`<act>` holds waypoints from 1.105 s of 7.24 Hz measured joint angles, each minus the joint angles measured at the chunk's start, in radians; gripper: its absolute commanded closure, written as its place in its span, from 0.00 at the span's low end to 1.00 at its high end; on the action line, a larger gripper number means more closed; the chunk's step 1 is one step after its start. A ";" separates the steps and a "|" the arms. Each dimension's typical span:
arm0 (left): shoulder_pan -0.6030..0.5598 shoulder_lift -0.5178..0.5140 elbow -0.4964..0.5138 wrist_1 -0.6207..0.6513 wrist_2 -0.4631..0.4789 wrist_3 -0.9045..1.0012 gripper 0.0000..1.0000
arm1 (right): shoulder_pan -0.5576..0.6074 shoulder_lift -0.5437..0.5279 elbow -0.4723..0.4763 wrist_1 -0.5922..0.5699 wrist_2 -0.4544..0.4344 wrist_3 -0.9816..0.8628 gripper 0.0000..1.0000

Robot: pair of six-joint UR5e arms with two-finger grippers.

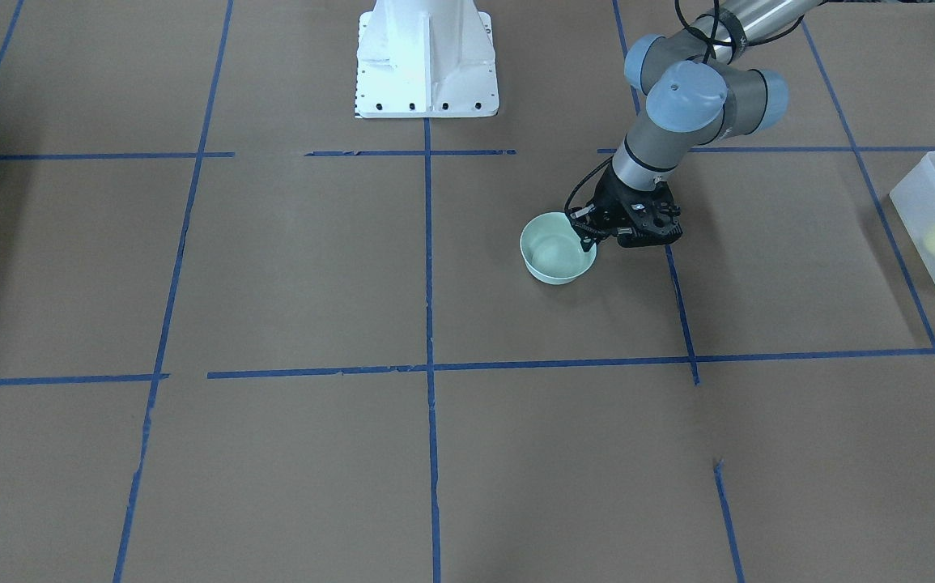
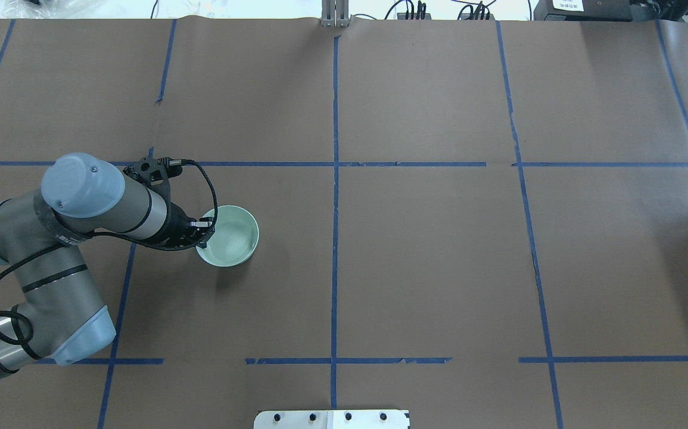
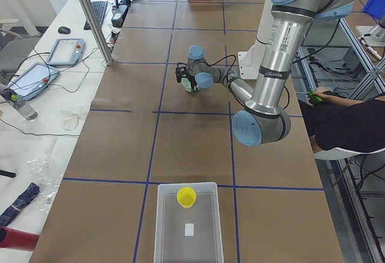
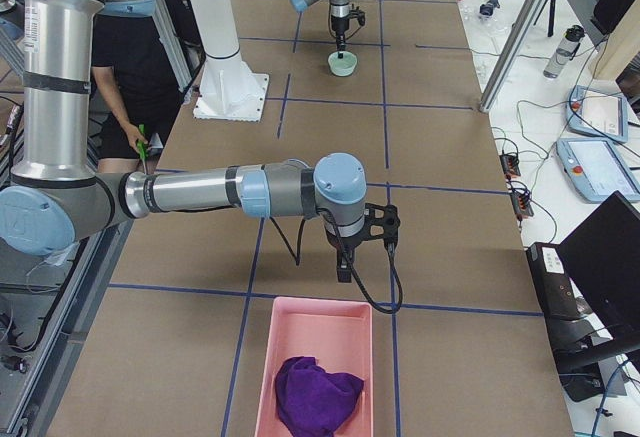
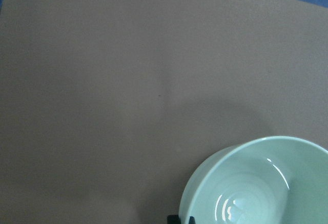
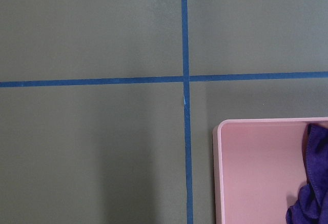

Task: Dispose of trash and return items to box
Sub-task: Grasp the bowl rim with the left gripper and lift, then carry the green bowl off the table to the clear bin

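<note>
Brown table (image 1: 273, 283), left arm (image 1: 653, 154) folded low, left claw (image 1: 586, 237) tight on bowl (image 1: 552, 261) rim; state of right claw (image 4: 344, 275) unclear.

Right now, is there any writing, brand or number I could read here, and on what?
None can be read in any view.
Sticker on the left arm: print too blurred to read.
White label on the black device at the table's far edge: too small.
White patch in the box: too small to tell.

Bare table (image 2: 439, 268) lies open all around the bowl (image 2: 232, 239). Only the left gripper (image 2: 203, 230) crowds the bowl's rim, on its arm's side.
</note>
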 measured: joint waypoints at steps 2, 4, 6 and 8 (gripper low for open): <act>-0.047 0.075 -0.114 0.007 -0.059 0.004 1.00 | -0.032 -0.001 -0.003 0.001 -0.036 0.001 0.00; -0.216 0.122 -0.160 0.016 -0.145 0.087 1.00 | -0.049 -0.005 -0.015 0.005 -0.052 0.001 0.00; -0.367 0.166 -0.165 0.078 -0.192 0.304 1.00 | -0.066 0.000 -0.061 0.066 -0.054 -0.001 0.00; -0.523 0.218 -0.153 0.157 -0.207 0.588 1.00 | -0.072 0.012 -0.104 0.155 -0.038 0.020 0.00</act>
